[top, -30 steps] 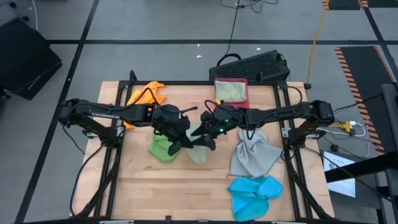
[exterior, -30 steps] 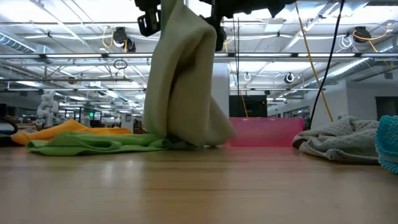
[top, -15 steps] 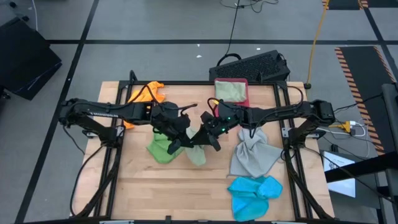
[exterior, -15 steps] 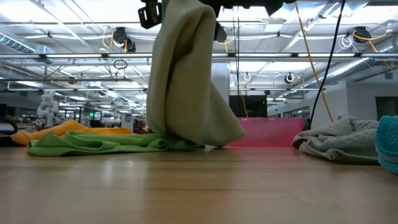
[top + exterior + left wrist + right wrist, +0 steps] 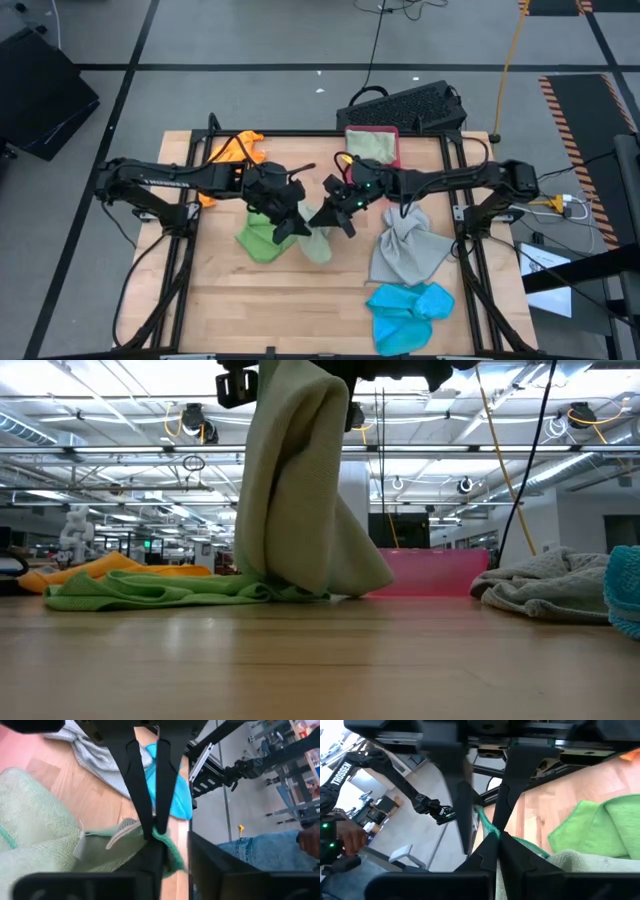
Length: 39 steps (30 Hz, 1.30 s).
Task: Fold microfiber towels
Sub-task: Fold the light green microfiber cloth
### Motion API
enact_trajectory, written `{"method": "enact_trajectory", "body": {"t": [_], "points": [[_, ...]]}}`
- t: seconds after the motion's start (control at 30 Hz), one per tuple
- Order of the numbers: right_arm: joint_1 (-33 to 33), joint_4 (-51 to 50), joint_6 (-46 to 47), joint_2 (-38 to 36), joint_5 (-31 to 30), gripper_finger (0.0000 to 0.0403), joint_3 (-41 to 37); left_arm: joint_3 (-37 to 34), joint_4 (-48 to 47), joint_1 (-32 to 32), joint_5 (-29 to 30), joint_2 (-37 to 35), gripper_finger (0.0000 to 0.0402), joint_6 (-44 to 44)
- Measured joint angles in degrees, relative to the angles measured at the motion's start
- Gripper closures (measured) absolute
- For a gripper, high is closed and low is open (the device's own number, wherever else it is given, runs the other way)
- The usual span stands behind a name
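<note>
A pale sage towel (image 5: pixel 300 490) hangs upright between my two grippers at mid-table, its lower end (image 5: pixel 316 247) bunched on the wood and overlapping a bright green towel (image 5: pixel 260 238) lying flat. My left gripper (image 5: pixel 293 222) and my right gripper (image 5: pixel 332 215) meet at the sage towel's top, the right one shut on it and the left one opening. An orange towel (image 5: pixel 235 150) lies far left, a grey one (image 5: pixel 405 250) at the right and a blue one (image 5: pixel 410 310) near right. My left gripper is opening with the sage towel's hemmed top edge (image 5: pixel 161 835) between its two fingers, slanting down from the table's left. The cloth hangs slack below it, with its lower end on the table. My right gripper pinches the same top edge at its green hem (image 5: pixel 484 821) between its two fingers, coming nearly level from the table's right. The towel hangs below it, its foot resting on the wood.
A pink tray (image 5: pixel 388 150) at the far edge holds a folded pale green cloth (image 5: pixel 368 145). A black case (image 5: pixel 405 105) lies beyond the table. A person's leg (image 5: pixel 260 852) shows beside the table. Bare wood lies along the near left.
My right gripper has taken hold of the sage towel's top edge beside my left gripper. The towel's lower right flap has spread a little farther along the table, while its foot stays down on the green towel.
</note>
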<state>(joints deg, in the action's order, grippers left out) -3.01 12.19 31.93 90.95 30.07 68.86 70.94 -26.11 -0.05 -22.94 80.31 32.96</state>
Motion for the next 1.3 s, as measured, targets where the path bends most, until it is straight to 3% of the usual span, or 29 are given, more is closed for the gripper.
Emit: {"method": "enact_trajectory", "body": {"t": [0.23, 0.4, 0.6, 0.77, 0.97, 1.2, 1.3], "points": [[-1.3, -1.6, 1.3, -4.1, 3.7, 0.0401, 0.1, -0.1, -4.6, 0.0, 0.9, -1.6, 0.0204, 1.7], [-2.4, -4.4, 1.7, -8.2, 3.4, 0.0401, 0.0, -0.2, -10.5, 0.0, 4.4, -3.0, 0.0167, -3.1], [-4.3, -3.9, 1.9, -14.0, 3.0, 0.0402, 0.1, -0.2, -12.0, -0.2, 11.0, -3.4, 0.0160, -11.0], [-6.6, -3.3, 3.5, -18.1, 2.1, 0.0402, 0.1, -0.2, -5.7, -1.0, 20.6, -2.0, 0.0160, -18.4], [-9.0, -1.3, 3.9, -22.0, -0.4, 0.0402, 0.1, -0.2, 6.0, -1.1, 18.2, 1.1, 0.0160, -19.4], [-12.0, 2.8, 4.9, -24.2, -3.2, 0.0403, 0.1, -0.4, 7.0, -2.8, 17.0, 3.2, 0.0160, -17.8], [-13.1, 5.6, 5.0, -24.7, -3.3, 0.0403, 0.1, -0.2, 8.2, -3.3, 19.8, 4.5, 0.0160, -18.1]]}}
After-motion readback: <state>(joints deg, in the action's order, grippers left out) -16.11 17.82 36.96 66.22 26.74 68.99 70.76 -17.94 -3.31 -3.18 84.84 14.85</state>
